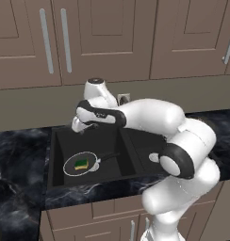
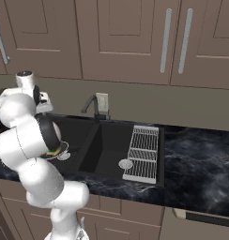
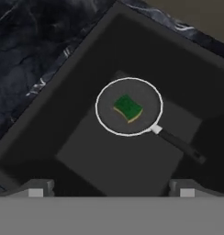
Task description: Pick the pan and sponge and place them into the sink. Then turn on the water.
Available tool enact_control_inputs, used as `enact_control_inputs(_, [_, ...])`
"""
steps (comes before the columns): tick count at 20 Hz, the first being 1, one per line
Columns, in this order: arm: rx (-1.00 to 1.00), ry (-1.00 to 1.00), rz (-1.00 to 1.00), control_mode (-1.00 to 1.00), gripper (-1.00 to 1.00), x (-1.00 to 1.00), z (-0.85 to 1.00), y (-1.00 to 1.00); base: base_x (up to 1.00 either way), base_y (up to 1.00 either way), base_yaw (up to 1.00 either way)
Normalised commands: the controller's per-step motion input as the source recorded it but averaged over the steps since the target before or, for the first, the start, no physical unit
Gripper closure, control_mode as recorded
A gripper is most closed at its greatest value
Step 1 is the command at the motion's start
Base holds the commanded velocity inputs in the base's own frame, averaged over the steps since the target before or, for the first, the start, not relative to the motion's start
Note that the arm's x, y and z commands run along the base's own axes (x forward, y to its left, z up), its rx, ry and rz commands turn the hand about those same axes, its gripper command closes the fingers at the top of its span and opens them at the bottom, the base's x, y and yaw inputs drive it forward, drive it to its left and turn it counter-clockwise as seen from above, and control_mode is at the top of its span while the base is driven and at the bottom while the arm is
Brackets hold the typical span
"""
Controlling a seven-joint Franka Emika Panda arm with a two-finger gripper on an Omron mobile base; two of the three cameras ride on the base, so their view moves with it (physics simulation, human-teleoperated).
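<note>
Already you can see the pan (image 1: 82, 164) lying flat on the floor of the sink's left basin, with the sponge (image 1: 81, 164) resting inside it, green layer up, roughly at its centre; in the hand view the pan's black handle (image 3: 178, 143) runs out toward the lower right. That puts both items inside the sink (image 2: 107, 136), so judging from how they lie, the placing part looks done and only the water is left. No stream falls from the faucet (image 2: 91, 106), which stands at the back edge of the sink between the two basins, so you should read the tap as not yet turned on. The gripper (image 1: 79, 125) hangs above the left basin, well clear of the pan, with its jaws spread wide and nothing between them, which suits a hand free for the next job. From here you would likely swing it toward the faucet behind the divider. On the right basin a wire dish rack (image 2: 143, 152) sits over the far side, and the dark marbled worktop (image 2: 201, 154) runs on beyond it.
</note>
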Motion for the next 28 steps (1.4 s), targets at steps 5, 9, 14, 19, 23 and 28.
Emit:
enact_control_inputs(5, [0.31,0.09,-0.56,-1.0,-1.0,-0.58,0.53,-0.59,0.0,0.0,0.0])
enact_control_inputs(9, [0.32,0.05,-0.52,-1.0,-1.0,-0.73,0.46,-0.57,0.0,0.0,0.0])
enact_control_inputs(14, [0.35,0.12,-0.54,-1.0,-1.0,-0.55,0.53,-0.67,0.0,0.0,0.0])
enact_control_inputs(19, [0.38,0.22,-0.5,-1.0,-1.0,-0.45,0.22,-0.86,0.0,0.0,0.0])
enact_control_inputs(23, [0.37,0.18,-0.46,-1.0,-1.0,-0.36,0.04,-0.87,0.0,0.0,0.0])
enact_control_inputs(28, [0.35,0.2,-0.46,-1.0,-1.0,-0.19,0.02,-0.84,0.0,0.0,0.0])
